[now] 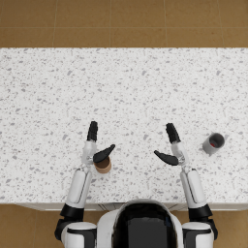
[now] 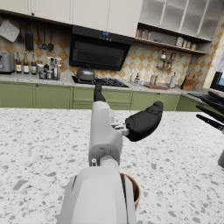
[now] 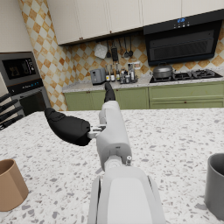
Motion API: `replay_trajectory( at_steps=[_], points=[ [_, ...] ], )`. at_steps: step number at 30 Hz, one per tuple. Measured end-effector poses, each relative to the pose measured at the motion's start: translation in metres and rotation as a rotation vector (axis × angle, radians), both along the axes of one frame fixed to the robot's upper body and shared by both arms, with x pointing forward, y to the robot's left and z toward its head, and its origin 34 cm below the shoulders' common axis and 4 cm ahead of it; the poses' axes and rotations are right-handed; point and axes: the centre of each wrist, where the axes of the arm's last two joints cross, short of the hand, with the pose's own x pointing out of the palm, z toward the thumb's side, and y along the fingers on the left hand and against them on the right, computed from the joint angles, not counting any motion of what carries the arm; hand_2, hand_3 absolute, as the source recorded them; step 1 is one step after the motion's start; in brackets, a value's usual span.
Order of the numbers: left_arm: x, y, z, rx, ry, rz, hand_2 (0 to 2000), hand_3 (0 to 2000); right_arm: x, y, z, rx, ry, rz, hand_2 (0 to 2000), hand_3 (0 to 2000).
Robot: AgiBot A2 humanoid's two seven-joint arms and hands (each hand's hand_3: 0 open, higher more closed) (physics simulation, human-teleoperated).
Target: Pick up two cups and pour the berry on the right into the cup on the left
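The left hand [image 1: 96, 145] is spread open and holds nothing, fingers stretched toward 12 o'clock and thumb angled toward 2 o'clock. The brown cup [image 1: 102, 165] stands upright on the speckled counter [image 1: 126, 87], just under that thumb at about 5 o'clock from the hand; whether they touch is unclear. The right hand [image 1: 171, 146] is likewise open and empty, thumb pointing toward 9 o'clock. The grey cup [image 1: 213, 143], something red showing inside, sits at 3 o'clock from it, clearly apart.
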Motion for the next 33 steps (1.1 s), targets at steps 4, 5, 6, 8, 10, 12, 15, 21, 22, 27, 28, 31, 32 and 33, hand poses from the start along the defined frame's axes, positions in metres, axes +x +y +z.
replay_trajectory(
  at_steps=[4,5,6,8,10,12,15,21,22,27,28,31,32,33],
  points=[
    [0.0,0.0,0.0,0.0,0.0,0.0,0,0,0.0,0.0,0.0,0.0,0.0,0.0,0,0],
    [0.0,0.0,0.0,0.0,0.0,0.0,0,0,0.0,0.0,0.0,0.0,0.0,0.0,0,0],
    [0.0,0.0,0.0,0.0,0.0,0.0,0,0,0.0,0.0,0.0,0.0,0.0,0.0,0,0],
    [0.0,0.0,0.0,0.0,0.0,0.0,0,0,0.0,0.0,0.0,0.0,0.0,0.0,0,0],
    [0.0,0.0,0.0,0.0,0.0,0.0,0,0,0.0,0.0,0.0,0.0,0.0,0.0,0,0],
    [0.0,0.0,0.0,0.0,0.0,0.0,0,0,0.0,0.0,0.0,0.0,0.0,0.0,0,0],
    [-0.001,-0.003,-0.004,-0.001,-0.045,-0.048,0,0,-0.001,0.003,-0.003,0.033,-0.021,-0.042,0,0],
    [-0.011,0.002,0.003,0.043,-0.143,-0.048,0,0,-0.009,-0.015,0.006,0.055,-0.105,-0.168,0,0],
    [-0.012,0.003,0.003,0.071,-0.157,-0.036,0,0,-0.01,-0.02,0.008,0.031,-0.123,-0.202,0,0],
    [-0.025,0.012,-0.008,0.232,-0.154,0.022,0,0,-0.016,-0.053,0.012,-0.089,-0.187,-0.392,0,0],
    [-0.027,0.013,-0.011,0.266,-0.152,0.031,0,0,-0.017,-0.059,0.013,-0.115,-0.195,-0.428,0,0],
    [-0.036,0.016,-0.018,0.343,-0.14,0.047,0,0,-0.017,-0.076,0.014,-0.197,-0.214,-0.531,0,0],
    [-0.039,0.017,-0.02,0.358,-0.133,0.049,0,0,-0.018,-0.083,0.014,-0.224,-0.217,-0.567,0,0],
    [-0.042,0.018,-0.023,0.37,-0.123,0.049,0,0,-0.019,-0.089,0.014,-0.252,-0.217,-0.602,0,0]
  ],
)
